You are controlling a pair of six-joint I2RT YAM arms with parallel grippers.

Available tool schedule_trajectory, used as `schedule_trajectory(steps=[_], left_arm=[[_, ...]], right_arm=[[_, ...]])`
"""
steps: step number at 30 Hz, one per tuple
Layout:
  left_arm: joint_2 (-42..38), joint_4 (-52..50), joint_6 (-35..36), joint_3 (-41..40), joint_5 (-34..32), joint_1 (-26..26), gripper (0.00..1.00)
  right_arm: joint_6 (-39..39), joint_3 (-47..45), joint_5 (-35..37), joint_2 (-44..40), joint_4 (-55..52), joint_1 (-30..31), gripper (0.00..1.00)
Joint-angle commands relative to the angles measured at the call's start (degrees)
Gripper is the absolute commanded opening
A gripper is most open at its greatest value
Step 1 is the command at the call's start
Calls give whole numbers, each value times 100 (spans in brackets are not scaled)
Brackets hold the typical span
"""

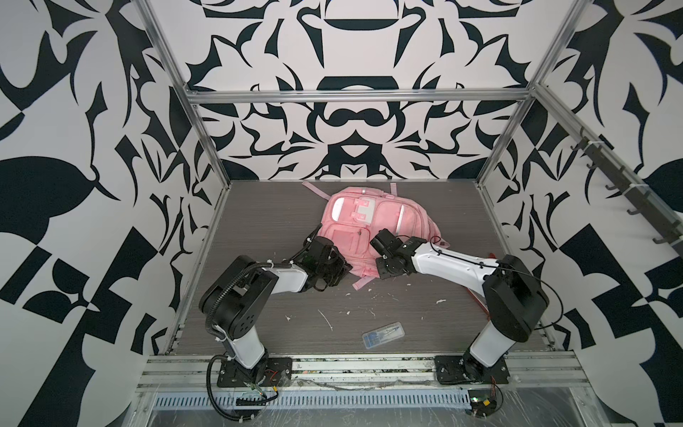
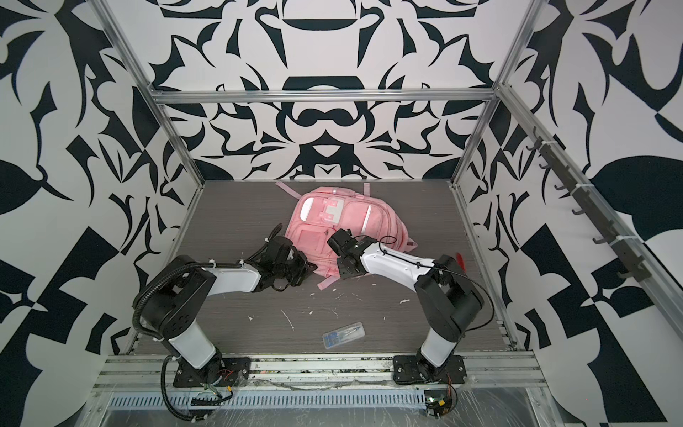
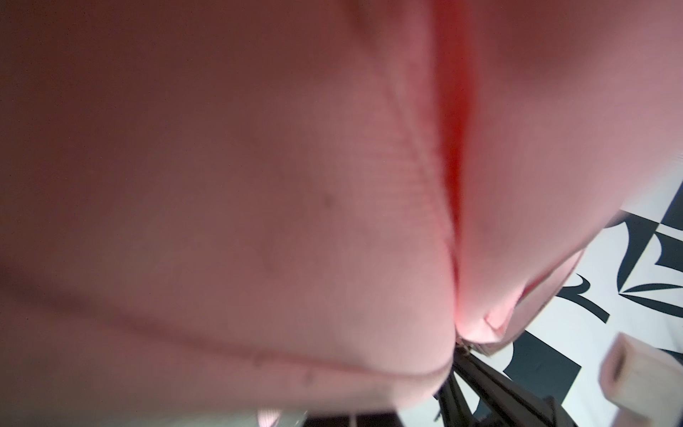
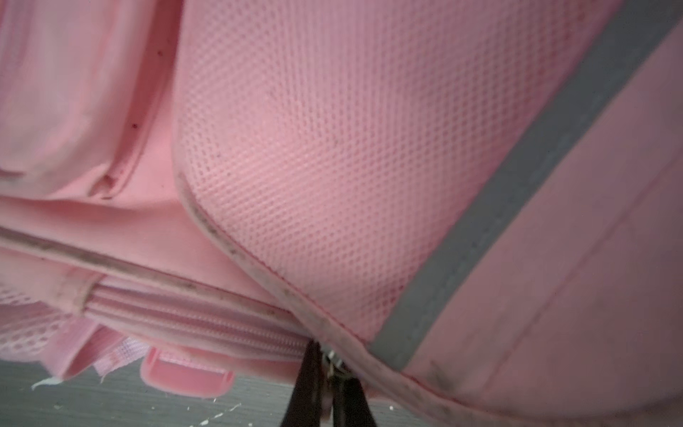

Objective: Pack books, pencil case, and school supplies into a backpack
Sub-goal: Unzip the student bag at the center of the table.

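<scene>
Backpack matt pink cloth; table woodgrain

Backpack: large, pink fabric, several front pockets, white reflective strips, pale buckled flap. It lies front up toward the far side of the table, straps trailing. School supplies box: small, flat, clear plastic, blue items inside, lying near the table's front edge, well apart from the backpack.

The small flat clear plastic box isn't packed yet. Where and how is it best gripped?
Probably take the clear plastic box across its narrow width at mid-length, straight from above: it lies flat on the grey table with both long edges free.
</scene>
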Motion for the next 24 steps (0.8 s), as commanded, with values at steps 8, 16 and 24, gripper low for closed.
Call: schedule_trajectory(steps=[8,16,24], left_arm=[[-759,-565,39,-305,1078,257,0],[-552,-1660,1167,262,974,1175,6],[-511,-3439,3038,1623,1260,1454,74]], right_arm=[[-796,672,-2002,-199,1586,127,23],[-1455,781,-2634,-1093,1137,-23,57],[-2151,20,-3233,-2953,7,138,99]])
